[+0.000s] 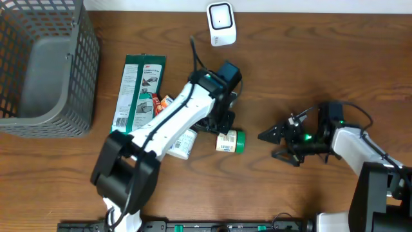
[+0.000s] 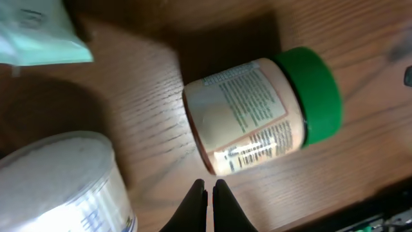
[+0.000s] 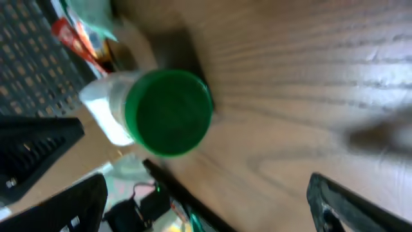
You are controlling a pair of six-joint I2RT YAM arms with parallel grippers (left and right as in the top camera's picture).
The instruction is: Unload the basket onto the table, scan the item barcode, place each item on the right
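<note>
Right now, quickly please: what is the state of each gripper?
Left gripper: closed, holding nothing; the jar lies just ahead of it.
Right gripper: open, holding nothing.

Free room, as I see it from my station:
- Lane one: bare tabletop (image 1: 302,71) from the scanner (image 1: 221,24) down to my right hand (image 1: 270,143), with nothing standing on it.
- Lane two: a strip of wood between that hand's spread jaws and the lid end of the jar (image 1: 230,142).

Obstacles:
- My left arm (image 1: 174,119) slants over the middle.
- My left hand (image 2: 209,193), pinched closed, hangs near the jar's base end.
- A white tub (image 1: 182,145) sits just beside the jar, with a green packet (image 1: 138,90) beyond it.
- A basket (image 1: 38,64) fills the far left corner.
</note>
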